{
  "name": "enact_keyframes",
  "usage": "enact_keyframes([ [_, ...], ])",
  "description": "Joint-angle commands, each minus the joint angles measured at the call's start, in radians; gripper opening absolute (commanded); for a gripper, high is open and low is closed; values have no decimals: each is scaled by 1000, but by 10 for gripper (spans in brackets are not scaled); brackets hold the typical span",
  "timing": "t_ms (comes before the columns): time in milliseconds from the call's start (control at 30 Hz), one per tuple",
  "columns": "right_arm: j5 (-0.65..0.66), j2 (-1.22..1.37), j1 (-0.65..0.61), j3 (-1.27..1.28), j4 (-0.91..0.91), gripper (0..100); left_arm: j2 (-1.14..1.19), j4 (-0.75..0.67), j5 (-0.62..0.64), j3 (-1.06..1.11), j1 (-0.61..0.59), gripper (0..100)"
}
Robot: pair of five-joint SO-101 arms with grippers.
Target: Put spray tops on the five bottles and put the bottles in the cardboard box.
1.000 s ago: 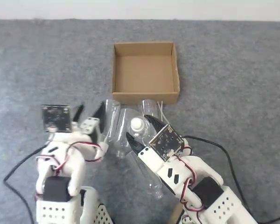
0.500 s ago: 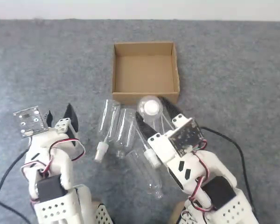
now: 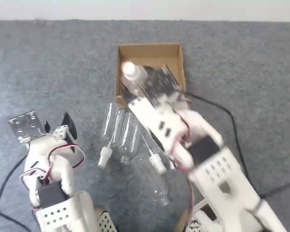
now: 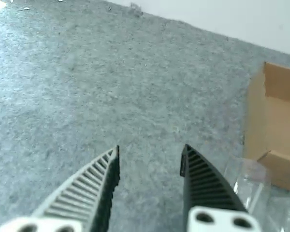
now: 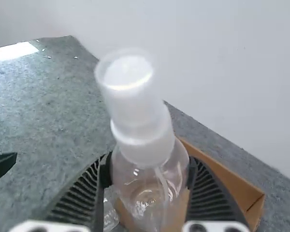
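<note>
Bottle [image 5: 141, 145] in right claw [image 5: 148, 163]; four bottles [image 3: 111, 126] [image 3: 131, 135] [image 3: 153, 153] [image 3: 157, 186] lying.

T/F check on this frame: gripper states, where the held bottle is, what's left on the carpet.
1. The right gripper is shut on a bottle that has a spray top on it. True.
2. The left gripper holds a bottle. False: it is open and empty, above the carpet.
3. In the high view the held bottle overlaps the cardboard box. True.
4. Every bottle is already in the box. False: several clear bottles lie on the carpet in front of the box.
5. The cardboard box lies tipped on its side. False: it sits with its open side up.
</note>
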Motion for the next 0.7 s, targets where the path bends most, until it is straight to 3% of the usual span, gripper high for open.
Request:
enact_keyframes([
  [0,9,209,21,-187,-93,88,-17,-52,-8,27,-11,200],
  [167,6,456,76,-348,-142,88,-17,-155,-6,105,-11,200],
  [367,2,763,119,-578,-182,88,-17,-158,-6,110,-6,200],
  [667,-212,1176,159,-982,-182,88,-17,-152,-6,119,-8,200],
])
